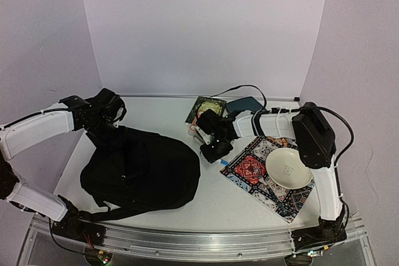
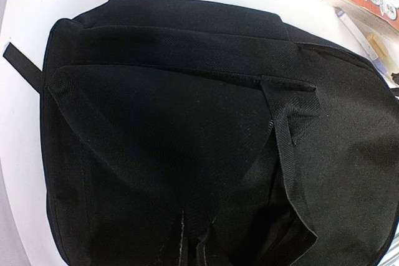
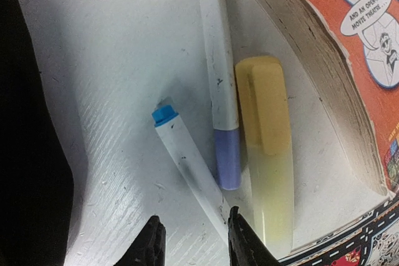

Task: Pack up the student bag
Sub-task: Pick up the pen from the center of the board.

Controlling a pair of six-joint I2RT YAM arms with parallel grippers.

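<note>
At eight o'clock on the white table [image 1: 218, 207], the large soft black fabric backpack [image 1: 146, 169] slumps. Lilac walls [image 1: 206, 29]; left gripper [image 1: 111, 130] clenched, right gripper [image 3: 191, 242] released.

Left arm [image 1: 37, 128] and right arm [image 1: 327, 191] have white shells, black joints and black cables.

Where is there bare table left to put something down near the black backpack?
Bare table lies between the large black fabric backpack and the patterned red-and-blue mat, running to the near edge, and behind the backpack up to the far edge. Crowded at centre back: the right hand hovers over white markers, a yellow highlighter and an orange comic book.
</note>
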